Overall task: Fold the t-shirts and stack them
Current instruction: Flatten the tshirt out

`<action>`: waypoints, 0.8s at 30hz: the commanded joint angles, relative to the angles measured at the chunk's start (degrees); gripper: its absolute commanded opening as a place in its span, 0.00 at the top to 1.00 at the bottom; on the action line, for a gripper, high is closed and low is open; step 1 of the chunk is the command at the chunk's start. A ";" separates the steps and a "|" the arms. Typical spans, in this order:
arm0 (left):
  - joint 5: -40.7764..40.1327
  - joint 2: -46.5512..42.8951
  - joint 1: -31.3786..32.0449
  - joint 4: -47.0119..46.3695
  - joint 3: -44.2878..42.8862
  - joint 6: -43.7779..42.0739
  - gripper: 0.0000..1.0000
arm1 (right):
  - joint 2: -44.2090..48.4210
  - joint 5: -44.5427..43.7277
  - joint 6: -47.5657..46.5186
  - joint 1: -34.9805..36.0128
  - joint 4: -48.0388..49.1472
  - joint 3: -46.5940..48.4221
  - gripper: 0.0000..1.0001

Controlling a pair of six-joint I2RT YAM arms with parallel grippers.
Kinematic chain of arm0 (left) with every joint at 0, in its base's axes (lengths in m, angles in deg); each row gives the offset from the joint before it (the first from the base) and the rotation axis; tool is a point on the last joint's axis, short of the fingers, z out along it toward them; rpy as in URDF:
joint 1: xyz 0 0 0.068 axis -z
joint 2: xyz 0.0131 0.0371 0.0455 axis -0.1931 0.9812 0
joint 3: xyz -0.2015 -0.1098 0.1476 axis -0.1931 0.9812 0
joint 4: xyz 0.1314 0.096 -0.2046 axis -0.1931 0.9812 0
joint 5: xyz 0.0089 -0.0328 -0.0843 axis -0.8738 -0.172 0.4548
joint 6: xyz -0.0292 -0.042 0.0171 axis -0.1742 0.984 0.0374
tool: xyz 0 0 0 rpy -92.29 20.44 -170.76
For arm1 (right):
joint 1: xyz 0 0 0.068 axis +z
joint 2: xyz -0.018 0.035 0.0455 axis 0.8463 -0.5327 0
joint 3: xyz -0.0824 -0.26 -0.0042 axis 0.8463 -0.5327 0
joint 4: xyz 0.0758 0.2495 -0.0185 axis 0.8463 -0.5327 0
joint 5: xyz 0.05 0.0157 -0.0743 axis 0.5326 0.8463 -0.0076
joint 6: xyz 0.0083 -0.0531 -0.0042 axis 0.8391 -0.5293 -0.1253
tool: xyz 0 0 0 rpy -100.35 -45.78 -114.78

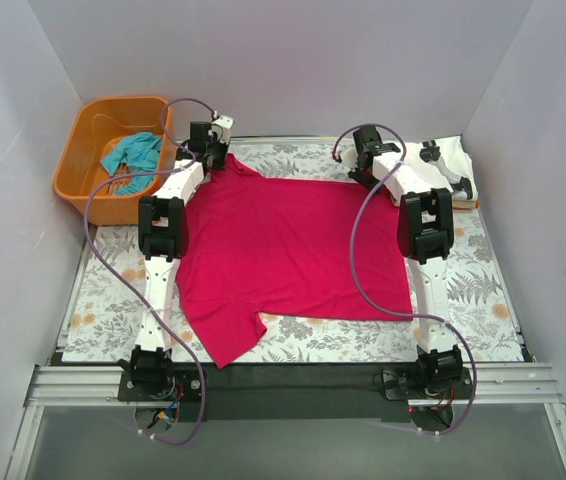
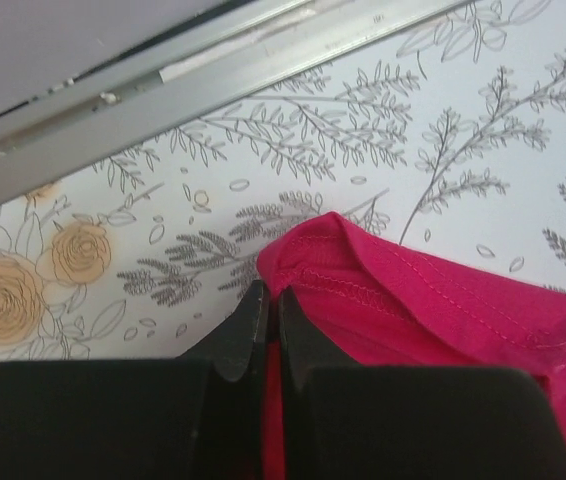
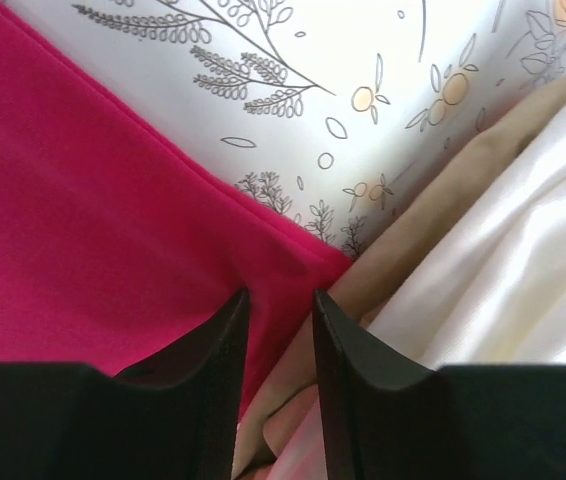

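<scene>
Beside the far-left corner of the worktop (image 1: 483, 300), an orange basket (image 1: 73, 170) holds the teal t-shirt (image 1: 133, 152). The left gripper (image 2: 268, 300) is pinched closed on the far-left corner of the magenta t-shirt (image 1: 293, 245), which is spread flat mid-worktop. The right gripper (image 3: 278, 300), jaws partly apart, straddles its far-right corner, unclamped. The white t-shirt (image 1: 451, 160) lies at the far-right corner.

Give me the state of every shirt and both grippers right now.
magenta-red t-shirt: spread flat, unfolded.
teal t-shirt: crumpled in the orange basket.
white t-shirt: lying at the far right corner, seemingly folded.
left gripper: shut on the magenta-red t-shirt's far left corner.
right gripper: open, jaws astride its far right corner.
</scene>
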 commanded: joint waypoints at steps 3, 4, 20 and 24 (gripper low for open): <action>-2.94 2.12 -0.11 -2.18 -1.26 -0.24 0.98 | -0.30 0.17 1.93 0.30 1.69 0.72 0.64; -2.67 1.68 -0.11 -2.18 -0.65 -0.41 0.98 | 0.48 0.35 1.67 0.48 1.77 0.64 0.63; 0.23 -18.96 -0.19 -0.08 11.99 -1.64 0.50 | 17.18 8.87 4.92 2.76 3.98 -6.74 0.49; 0.14 -25.82 -0.28 5.72 22.53 -5.51 0.62 | 21.67 10.81 4.21 4.43 2.48 -12.97 0.53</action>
